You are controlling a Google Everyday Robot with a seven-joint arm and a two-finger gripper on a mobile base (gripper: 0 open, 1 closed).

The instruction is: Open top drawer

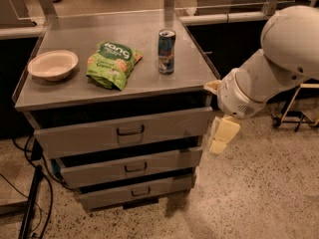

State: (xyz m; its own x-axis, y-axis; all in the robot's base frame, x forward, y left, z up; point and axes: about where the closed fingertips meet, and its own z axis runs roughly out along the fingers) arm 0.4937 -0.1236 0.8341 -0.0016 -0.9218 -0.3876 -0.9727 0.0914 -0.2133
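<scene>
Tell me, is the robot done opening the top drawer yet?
Not quite. Done: the top drawer already sits out a little, with a dark gap above its front. In hand: the gripper hangs by the drawer's right end, well apart from the loop handle. Left: take that handle and pull the drawer out properly.

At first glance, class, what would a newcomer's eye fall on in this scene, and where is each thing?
The bulky white robot arm at the picture's right stands out, its gripper beside the right end of the top drawer. Then comes the bright green snack bag on the cabinet top, between a pale bowl and an upright can.
</scene>
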